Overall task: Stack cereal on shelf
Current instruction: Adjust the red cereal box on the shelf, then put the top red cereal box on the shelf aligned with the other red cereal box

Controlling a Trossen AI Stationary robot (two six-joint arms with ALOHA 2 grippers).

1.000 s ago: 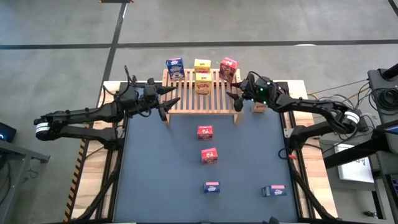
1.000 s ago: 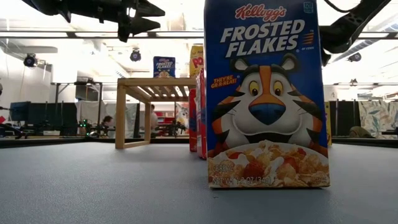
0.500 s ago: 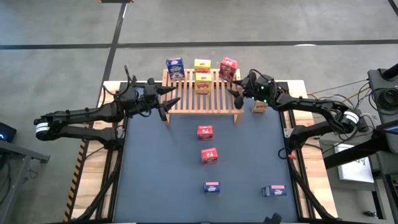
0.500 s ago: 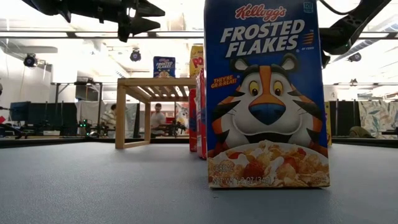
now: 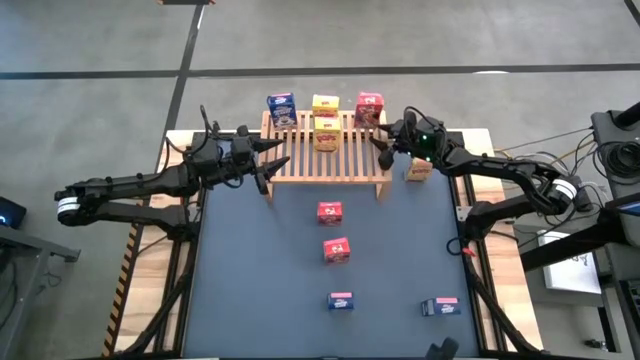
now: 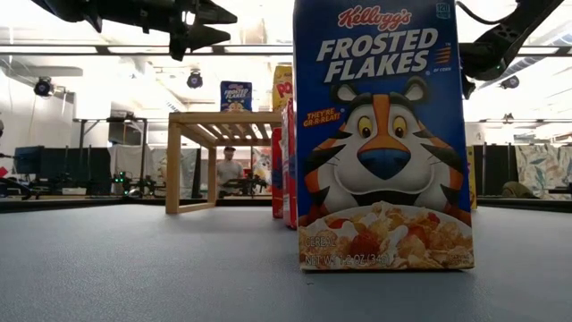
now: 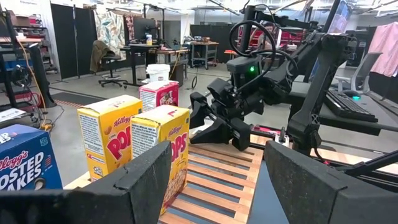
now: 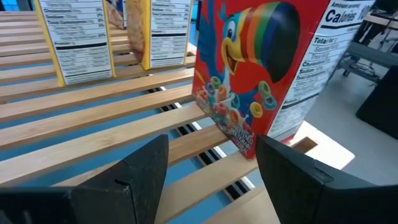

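The wooden slatted shelf (image 5: 325, 155) stands at the table's far side. On its slats stand a blue cereal box (image 5: 281, 108), two yellow boxes (image 5: 325, 103) (image 5: 326, 133) and a red box (image 5: 368, 107). My right gripper (image 5: 384, 148) is open at the shelf's right end; in its wrist view the red box (image 8: 267, 68) stands upright just beyond the open gripper (image 8: 211, 149), its lower corner against the right finger. My left gripper (image 5: 272, 163) hovers open at the shelf's left end, with the yellow boxes (image 7: 165, 143) ahead of it (image 7: 217, 165).
A yellow box (image 5: 418, 170) lies on the table right of the shelf. Two red boxes (image 5: 330, 212) (image 5: 336, 250) sit mid-table, two blue ones (image 5: 341, 300) (image 5: 440, 307) near the near edge. One blue box (image 6: 384, 134) fills the low view.
My right gripper has moved a little toward the table's right and far edge, turning the red box straight. The red box stays standing on the slats. The left arm has kept still.
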